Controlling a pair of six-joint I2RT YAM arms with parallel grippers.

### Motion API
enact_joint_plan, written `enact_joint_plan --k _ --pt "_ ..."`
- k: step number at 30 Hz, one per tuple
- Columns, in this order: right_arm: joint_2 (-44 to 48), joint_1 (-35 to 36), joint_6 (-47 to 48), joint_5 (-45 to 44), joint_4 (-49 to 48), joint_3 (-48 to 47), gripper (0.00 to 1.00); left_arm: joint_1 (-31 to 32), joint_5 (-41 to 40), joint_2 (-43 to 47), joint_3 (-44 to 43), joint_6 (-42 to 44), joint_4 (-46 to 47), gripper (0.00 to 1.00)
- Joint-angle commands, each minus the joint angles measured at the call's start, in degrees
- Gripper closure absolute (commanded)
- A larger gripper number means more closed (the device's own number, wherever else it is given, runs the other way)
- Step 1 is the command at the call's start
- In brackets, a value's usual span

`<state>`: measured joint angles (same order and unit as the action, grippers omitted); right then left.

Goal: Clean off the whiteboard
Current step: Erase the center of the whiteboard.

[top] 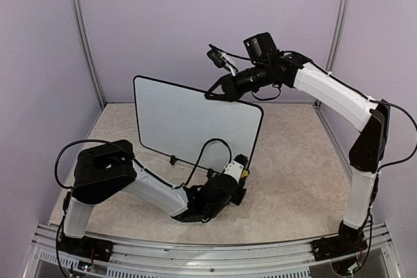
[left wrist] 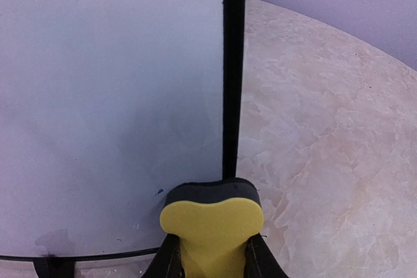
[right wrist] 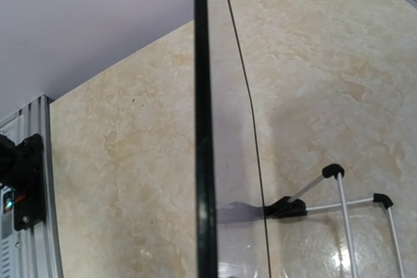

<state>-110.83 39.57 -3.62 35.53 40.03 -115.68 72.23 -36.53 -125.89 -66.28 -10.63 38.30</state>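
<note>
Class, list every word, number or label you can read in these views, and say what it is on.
None readable. The whiteboard shows no writing, only a tiny blue speck near its lower edge, too small to be a letter. The yellow eraser bears no label.

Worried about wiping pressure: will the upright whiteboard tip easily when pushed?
Likely tippy: the whiteboard stands on small feet. It looks thin and probably light. The right hand at its top edge probably steadies it.

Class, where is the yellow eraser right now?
The eraser sits bottom centre in the left wrist view, in the left gripper, by the whiteboard's lower right corner.
</note>
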Motion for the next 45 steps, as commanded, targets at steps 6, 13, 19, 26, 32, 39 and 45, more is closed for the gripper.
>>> enact_joint_plan --k 6,13,19,26,32,39,45 --pt "-6.3 3.0 -8.1 1.4 11.8 3.8 1.0 -4.0 -15.3 2.1 7.4 6.1 9.2 1.0" --pt "-5.5 3.1 -8.1 -0.9 15.9 -2.1 0.93 -3.0 -16.5 9.6 14.1 10.9 18.1 1.0" --pt "-6.2 3.1 -6.8 -5.2 18.9 -5.5 0.68 -4.4 -15.0 15.0 16.7 8.3 17.8 1.0" --pt "-4.4 3.0 -6.0 -8.9 20.4 -6.5 0.64 -5.3 -13.9 15.0 16.5 7.3 17.1 1.0" --pt "-2.8 2.8 -6.0 -12.5 22.2 -8.5 0.68 -5.6 -13.4 13.5 15.2 6.8 16.3 1.0" --pt "-2.6 2.9 -6.9 -12.6 23.8 -9.0 0.94 -5.8 -13.3 13.2 14.8 7.2 15.7 1.0" --pt "-1.5 2.8 -9.0 -11.7 24.2 -7.6 1.0 -5.6 -11.8 15.1 17.6 7.2 16.8 1.0"
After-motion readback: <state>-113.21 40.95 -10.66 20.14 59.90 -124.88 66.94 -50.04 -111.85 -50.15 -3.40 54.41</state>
